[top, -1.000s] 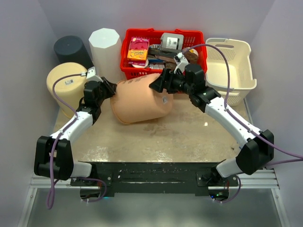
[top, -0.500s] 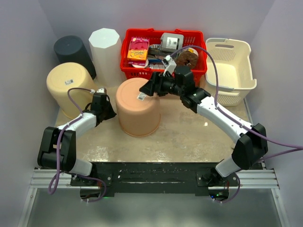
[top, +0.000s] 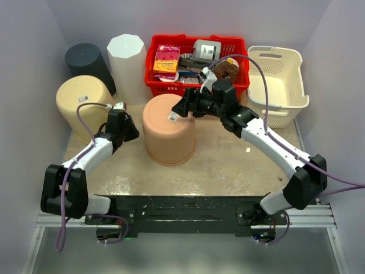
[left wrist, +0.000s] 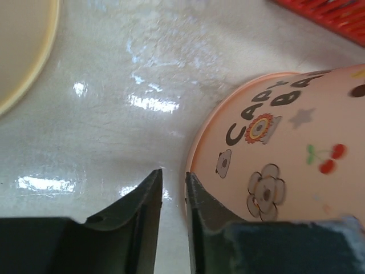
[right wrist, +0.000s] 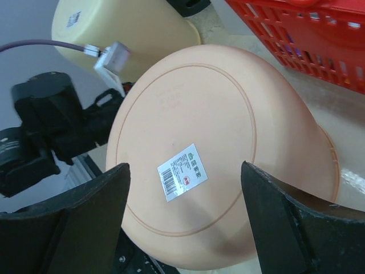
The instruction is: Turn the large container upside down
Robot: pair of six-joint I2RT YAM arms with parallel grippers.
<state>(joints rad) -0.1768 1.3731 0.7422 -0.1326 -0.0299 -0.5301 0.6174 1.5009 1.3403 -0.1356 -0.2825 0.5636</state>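
The large container [top: 167, 136] stood mouth-down on the table [top: 228, 168], axis upright. My right gripper [top: 183, 106] hung wide and empty just over its base. My left gripper [left wrist: 171, 180], barely parted and empty, sat beside its rim.

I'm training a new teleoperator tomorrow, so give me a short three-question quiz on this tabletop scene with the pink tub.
1. True or false: the pink container stands with its flat base facing up.
2. What is stuck on that base? A) a white barcode label B) a red lid C) a spoon
3. Fill in: the right gripper hangs by the base with its jaws ____, while the left gripper sits beside the rim, holding nothing.
Key: 1 true; 2 A; 3 open.
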